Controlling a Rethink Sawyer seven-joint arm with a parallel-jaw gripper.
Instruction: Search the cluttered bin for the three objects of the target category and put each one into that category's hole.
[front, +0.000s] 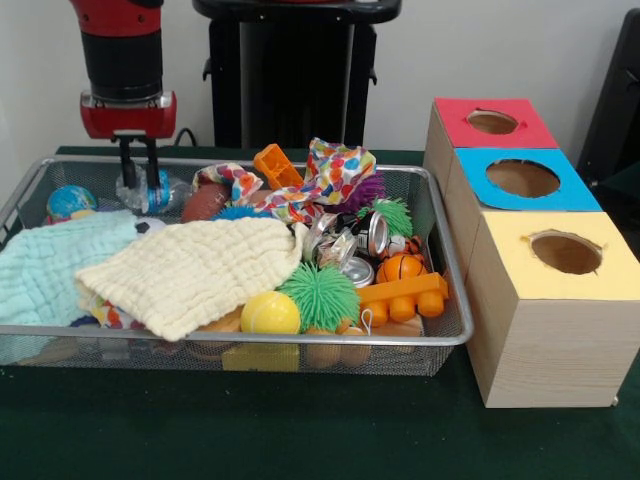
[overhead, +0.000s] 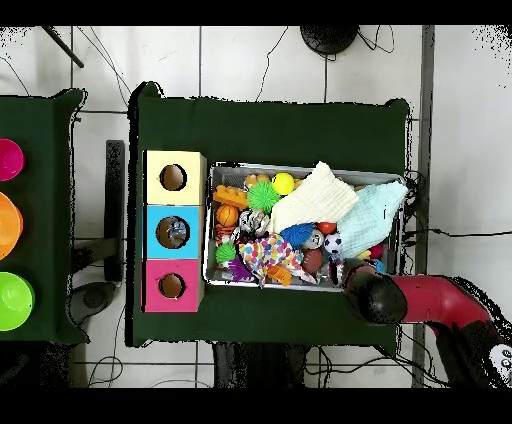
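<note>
Silver wire mesh forms the cluttered bin (front: 452, 335), which sits on the green-covered table (front: 300, 430) beside three wooden boxes in a row: one red-faced (front: 492, 122), one blue-faced (front: 523, 179), one yellow-faced (front: 565, 252), each with a single round opening. The hole (front: 523, 178) in the blue face is the widest of the three. At the bin's far corner the gripper (front: 139, 181) reaches down, its two black fingers (front: 127, 160) closed on a crushed clear plastic bottle with a blue label. A shiny crumpled thing (front: 338, 247) lies mid-bin near a round metal tin (front: 356, 271). Two cloths cover much of the pile, one cream (front: 195, 270) and one pale mint (front: 45, 268). Two spiky green balls show, one large (front: 318, 296) and one smaller (front: 392, 214), along with one yellow ball (front: 270, 314) and one small basketball (front: 401, 267).
</note>
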